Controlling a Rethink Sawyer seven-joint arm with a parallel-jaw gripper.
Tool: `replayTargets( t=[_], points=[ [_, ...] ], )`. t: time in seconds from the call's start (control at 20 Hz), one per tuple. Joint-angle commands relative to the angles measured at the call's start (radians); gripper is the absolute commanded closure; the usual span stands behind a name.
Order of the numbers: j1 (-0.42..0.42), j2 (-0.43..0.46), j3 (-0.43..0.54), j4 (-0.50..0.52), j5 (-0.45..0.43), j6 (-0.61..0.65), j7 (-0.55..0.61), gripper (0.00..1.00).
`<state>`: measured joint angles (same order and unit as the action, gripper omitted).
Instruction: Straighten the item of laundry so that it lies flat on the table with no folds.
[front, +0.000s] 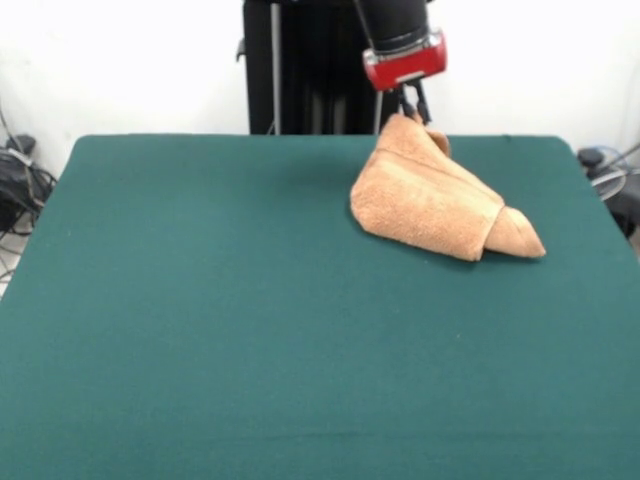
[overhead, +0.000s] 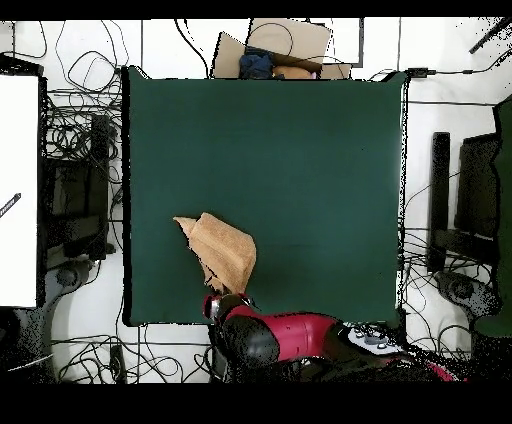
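Folded orange-tan terry towel (front: 432, 200) lifted at 1 corner, long axis slanting from the gripper (front: 412, 108) toward the table's right edge in the front view, pinched in closed gripper, dark green felt table (front: 250, 330), white walls, cables around.

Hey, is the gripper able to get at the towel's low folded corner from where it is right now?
Probably yes. The gripper is at the towel's raised far corner and seems shut on it. The low folded corner lies uncovered on the table with nothing in the way, but it would have to let go first.
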<state>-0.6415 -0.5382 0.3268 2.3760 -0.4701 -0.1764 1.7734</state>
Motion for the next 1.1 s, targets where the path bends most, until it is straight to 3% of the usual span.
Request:
replayTargets(
  t=[0.05, 1.1],
  points=[
    [0.006, 0.034, -0.011, -0.026, -0.019, -0.010, 0.138, 1.00],
    [0.022, -0.021, -0.028, 0.010, 0.031, 0.041, 0.156, 1.00]
  ],
)
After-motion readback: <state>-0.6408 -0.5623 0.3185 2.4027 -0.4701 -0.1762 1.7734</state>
